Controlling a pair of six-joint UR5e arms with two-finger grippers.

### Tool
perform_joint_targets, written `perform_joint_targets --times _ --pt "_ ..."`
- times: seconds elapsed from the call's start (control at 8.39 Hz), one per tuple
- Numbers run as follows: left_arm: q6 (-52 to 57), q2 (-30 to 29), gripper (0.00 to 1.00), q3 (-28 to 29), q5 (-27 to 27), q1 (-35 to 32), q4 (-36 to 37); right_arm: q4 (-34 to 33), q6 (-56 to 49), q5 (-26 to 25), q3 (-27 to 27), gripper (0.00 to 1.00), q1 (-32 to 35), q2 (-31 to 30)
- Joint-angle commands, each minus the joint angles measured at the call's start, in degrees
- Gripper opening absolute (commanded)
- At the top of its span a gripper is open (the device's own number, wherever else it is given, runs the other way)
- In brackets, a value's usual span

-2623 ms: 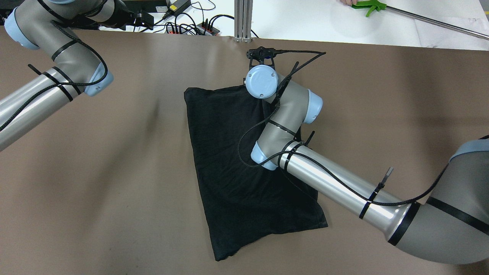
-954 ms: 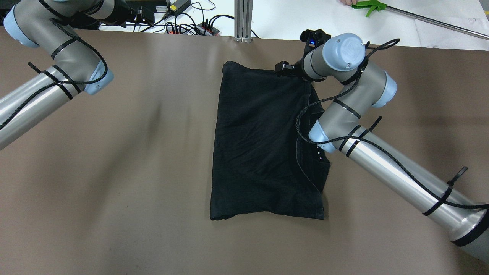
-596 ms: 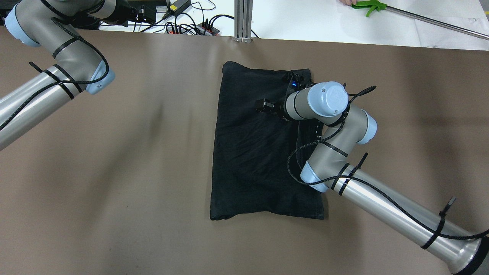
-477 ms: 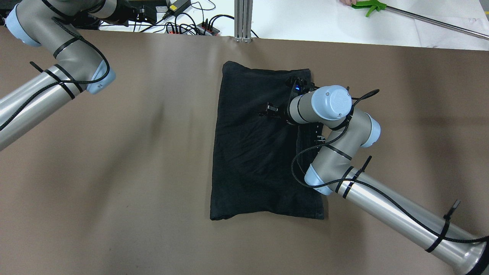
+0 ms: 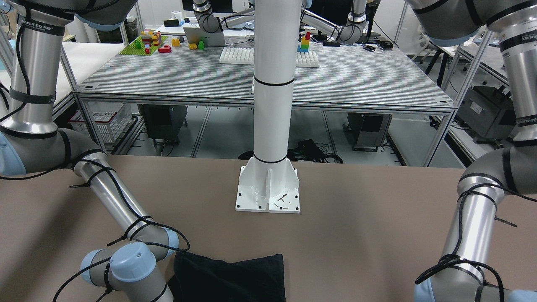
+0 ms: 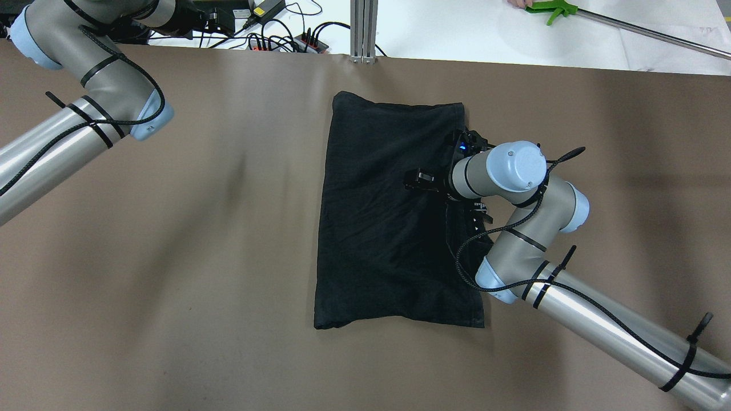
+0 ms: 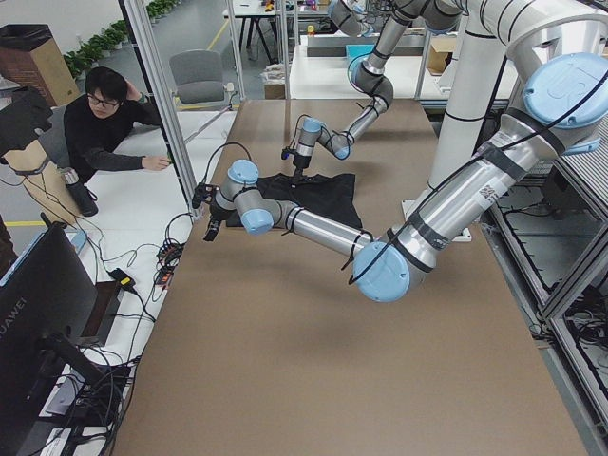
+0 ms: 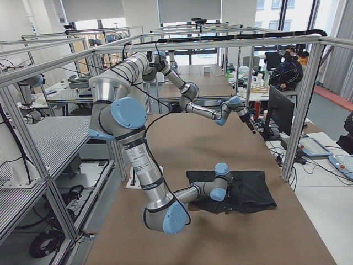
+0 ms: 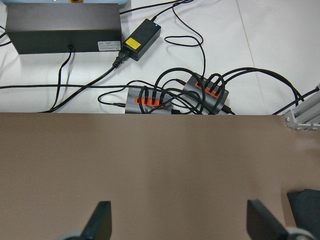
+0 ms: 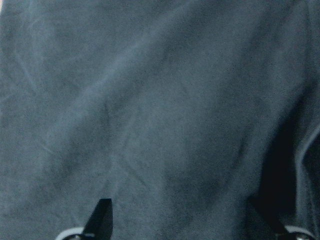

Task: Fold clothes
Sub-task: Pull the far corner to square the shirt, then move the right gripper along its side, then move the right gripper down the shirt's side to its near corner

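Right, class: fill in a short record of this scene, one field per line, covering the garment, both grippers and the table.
garment: black, roughly rectangular, lying flat near the table's middle
table: brown surface, bare around the garment
right gripper: open, holding nothing, over the garment's right half
left gripper: open, holding nothing, over bare table by the far edge, apart from the garment
contact, right gripper to garment: cannot tell

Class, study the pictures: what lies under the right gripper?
Under the right gripper, its fingers apart, lies the plain black fabric garment, spread on the brown table. The tabletop beneath the cloth and any inner folds are covered.
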Motion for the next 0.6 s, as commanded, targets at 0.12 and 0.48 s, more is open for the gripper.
perform_joint_targets --times 0.12,0.48 --pt "-0.3 0.0 0.95 0.1 0.1 0.0 0.0 0.2 -1.2 8.4 0.4 0.94 5.0 -3.8" --pt "-1.1 0.0 0.95 -0.1 0.1 0.1 -0.2 -0.1 3.4 14.1 6.9 0.94 7.5 -4.0"
